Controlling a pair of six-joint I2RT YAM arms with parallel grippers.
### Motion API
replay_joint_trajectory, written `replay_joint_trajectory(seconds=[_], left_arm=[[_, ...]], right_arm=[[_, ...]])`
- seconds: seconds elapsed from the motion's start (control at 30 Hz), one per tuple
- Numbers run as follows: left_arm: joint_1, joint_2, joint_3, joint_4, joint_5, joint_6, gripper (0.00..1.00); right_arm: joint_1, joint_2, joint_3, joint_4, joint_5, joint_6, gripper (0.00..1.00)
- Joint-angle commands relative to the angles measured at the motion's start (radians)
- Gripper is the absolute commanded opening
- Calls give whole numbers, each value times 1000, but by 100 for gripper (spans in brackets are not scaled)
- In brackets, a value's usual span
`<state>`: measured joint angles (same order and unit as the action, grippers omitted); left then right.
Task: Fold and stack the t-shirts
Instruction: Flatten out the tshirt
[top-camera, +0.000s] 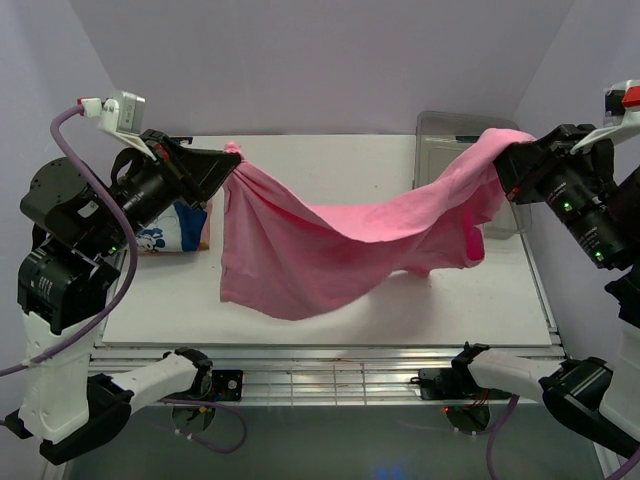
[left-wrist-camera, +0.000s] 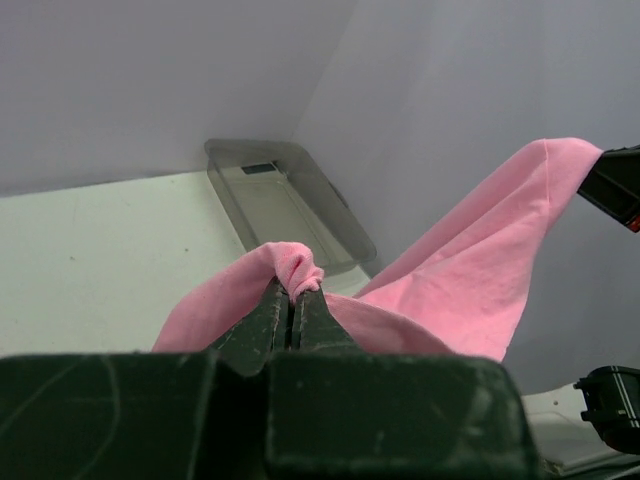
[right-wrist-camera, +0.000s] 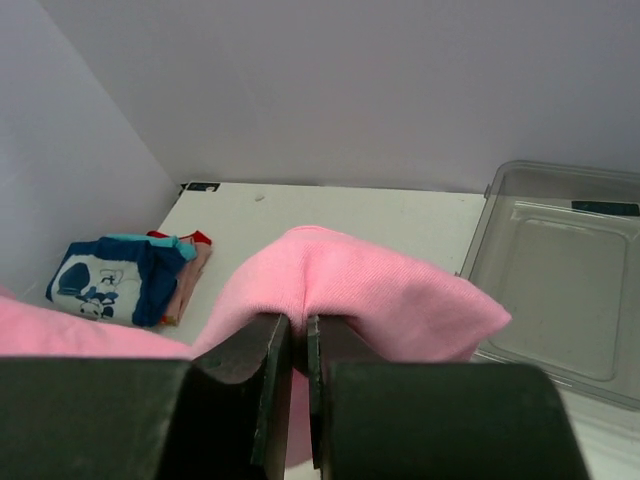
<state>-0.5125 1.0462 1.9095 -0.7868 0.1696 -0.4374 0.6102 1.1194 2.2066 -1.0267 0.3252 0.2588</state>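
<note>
A plain pink t-shirt (top-camera: 330, 245) hangs stretched between both arms above the white table (top-camera: 320, 320), sagging in the middle with its lower part clear of the surface. My left gripper (top-camera: 228, 152) is shut on its left end, a bunched knot of pink cloth (left-wrist-camera: 295, 268) sticking out past the fingertips (left-wrist-camera: 272, 305). My right gripper (top-camera: 505, 160) is shut on the right end, pink cloth (right-wrist-camera: 350, 280) draped over its tips. A folded stack of t-shirts (top-camera: 172, 228), topmost blue with white cartoon print (right-wrist-camera: 105, 280), lies at the table's left, partly hidden behind the left arm.
A clear plastic bin (top-camera: 455, 150) stands at the back right of the table, partly behind the raised cloth, and also shows in the wrist views (left-wrist-camera: 285, 205) (right-wrist-camera: 560, 280). Purple walls close in the back and sides. A metal rail (top-camera: 320, 375) runs along the near edge.
</note>
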Motion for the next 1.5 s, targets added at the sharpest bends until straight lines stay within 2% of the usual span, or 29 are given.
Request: replay_joint_trajectory(seconds=[0.0,0.17,0.3,0.4,0.47,0.53,0.57,0.6,0.67,0.73,0.8,0.87,0.9,0.93,1.07,1.13,1.23,1.27,1.37,1.4,1.43,1.47], left_arm=[[-1,3,49,-74,19,-41,0],[-1,20,-23,-135,-94,-58,0],[-1,136,-56,-247,-246,-44,0],[2,248,-64,-250,-300,-34,0],[15,365,-9,-249,-334,-21,0],[41,455,135,-252,-349,6,0],[58,548,199,-253,-367,6,0],[65,589,320,-241,-384,5,0],[101,705,443,-229,-342,-24,0],[132,764,575,-162,-289,-43,0],[157,796,628,-33,-283,-37,0],[167,764,582,96,-318,-2,0],[167,700,535,256,-329,18,0],[169,669,451,332,-340,40,0],[169,586,375,527,-392,165,0],[169,545,323,552,-392,207,0],[169,461,137,580,-395,246,0],[169,434,15,590,-394,246,0],[169,326,-192,606,-387,241,0],[169,302,-331,607,-393,236,0],[169,279,-393,604,-412,226,0],[169,243,-452,592,-420,220,0]], right_arm=[[3,22,64,22,-80,14,8],[2,59,-54,79,-101,23,8],[3,167,-139,119,-72,37,8],[-7,279,-143,125,3,48,8],[-33,338,-127,157,54,62,8],[-81,407,-98,209,60,69,8],[-98,428,-79,268,63,66,8],[-110,480,-53,293,70,59,8],[-148,545,80,332,87,24,8],[-183,632,218,358,84,-19,8],[-205,648,240,449,72,-38,8],[-224,614,144,558,71,-78,8],[-227,571,104,615,68,-90,8],[-230,553,73,714,71,-107,8],[-233,527,70,797,72,-170,8],[-233,514,65,804,51,-196,8],[-233,473,-37,800,0,-202,8],[-233,462,-77,778,-12,-199,8],[-233,409,-301,763,-101,-171,8],[-231,381,-368,764,-154,-161,8],[-230,369,-496,769,-179,-135,8],[-225,359,-554,766,-198,-125,8]])
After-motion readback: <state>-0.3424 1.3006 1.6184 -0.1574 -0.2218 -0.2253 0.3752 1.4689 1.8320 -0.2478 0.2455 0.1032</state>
